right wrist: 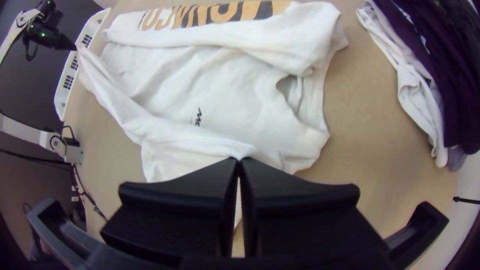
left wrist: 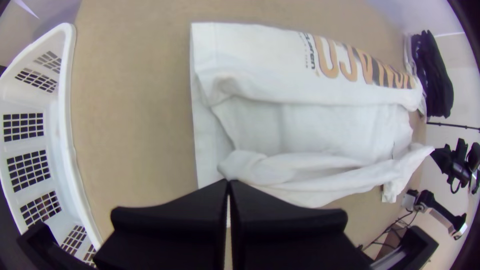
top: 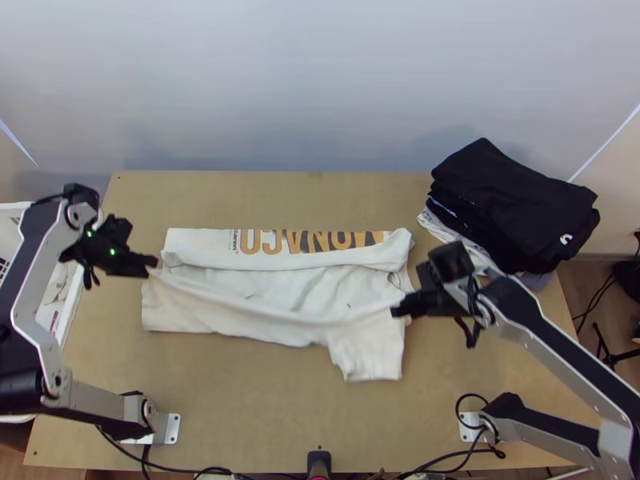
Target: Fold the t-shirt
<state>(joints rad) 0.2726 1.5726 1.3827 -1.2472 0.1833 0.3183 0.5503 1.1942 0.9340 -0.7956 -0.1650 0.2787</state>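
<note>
- The white cotton t-shirt [top: 320,290] lies on the light wooden desk [top: 240,416] between my two arms, its long axis running left to right, roughly in line with the far edge.
- My left fingers [left wrist: 229,181] are clenched on cloth at its left end; my right fingers [right wrist: 239,159] pinch it at the other end, near the sleeve [top: 368,360]. A ridge of cloth is drawn out between the two grips.
- The folded-over strip with orange and black lettering [top: 200,242] lies beyond that ridge, toward the desk's far edge. So I judge the next move is to carry the ridge away from my bases, both hands together, onto the strip.
- My left grip looks nearer the strip than my right, so the right probably has farther to travel; if they go unevenly, the fold could skew.
- The sleeve points toward the near edge, closer to my right hand, and may need tucking in later.
- Counting: one t-shirt in work, two arms, two pairs of fingers, one white plastic basket [left wrist: 70,100] at the left, one stack of dark folded clothes [top: 504,200] at the far right. How many garments the stack holds, I cannot tell.
</note>
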